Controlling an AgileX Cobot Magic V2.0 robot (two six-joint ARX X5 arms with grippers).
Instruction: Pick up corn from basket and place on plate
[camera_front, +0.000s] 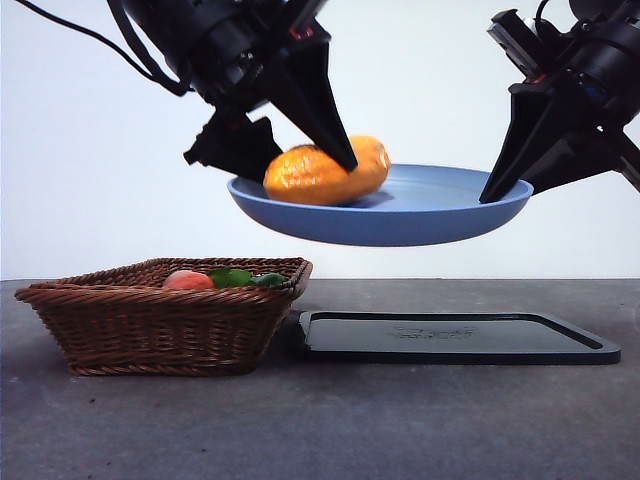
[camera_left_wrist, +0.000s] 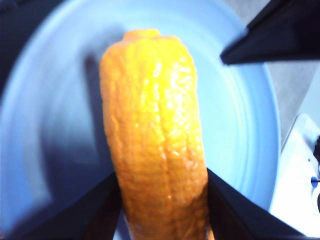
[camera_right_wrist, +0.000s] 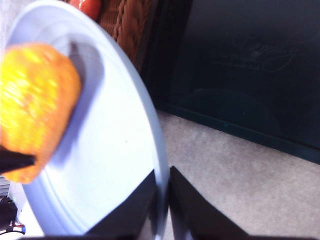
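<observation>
Basket sits below the plate, edge-pinched by right gripper; left gripper clamps corn, lengthwise on plate.

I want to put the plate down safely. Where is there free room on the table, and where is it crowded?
The black tray right of the basket lies bare, directly under the raised plate. The table in front of both is bare. The basket is crowded with fruit. Up on the plate, the left gripper grips the corn; the right gripper pinches the rim.

Black arms with black cables end in pointed black wedge-shaped jaws.
</observation>
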